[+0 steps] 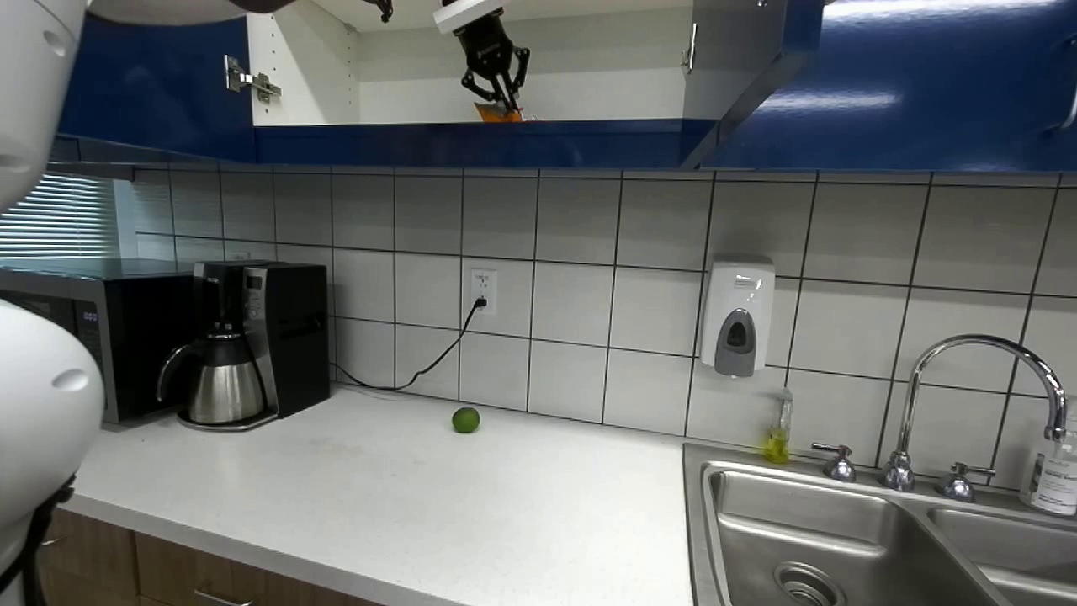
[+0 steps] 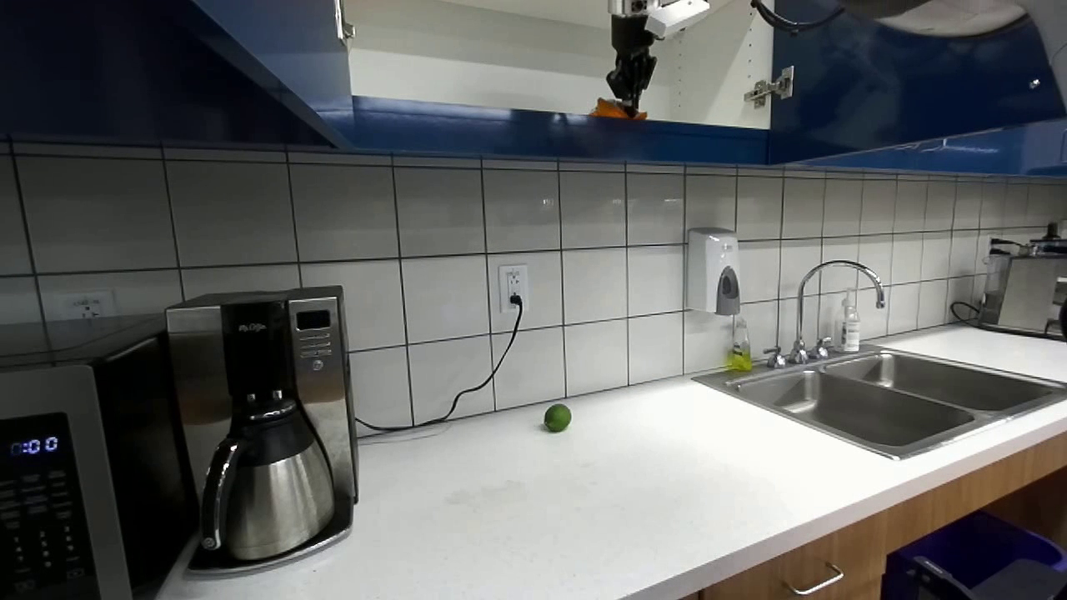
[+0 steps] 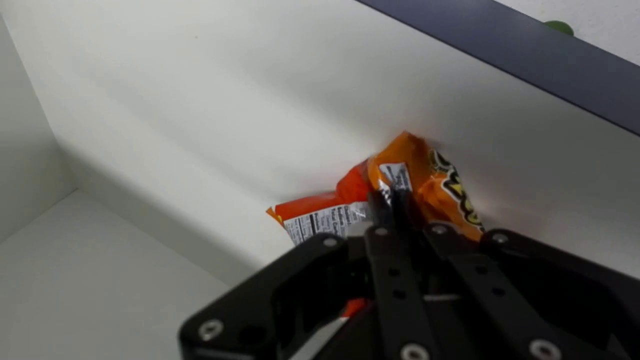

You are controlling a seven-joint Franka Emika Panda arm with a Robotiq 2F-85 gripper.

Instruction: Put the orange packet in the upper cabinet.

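upper cabinet (image 1: 480, 145), packet (image 3: 357, 187) partly hidden

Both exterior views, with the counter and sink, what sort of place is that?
A kitchen, perhaps a shared or workplace one. Both exterior views show a double sink, a coffee maker and a wall-mounted dispenser; the dispenser only hints at shared use.

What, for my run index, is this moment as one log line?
gripper: opening on orange packet | location: inside open upper cabinet | support underneath: unclear | release: starting | round green object: on counter
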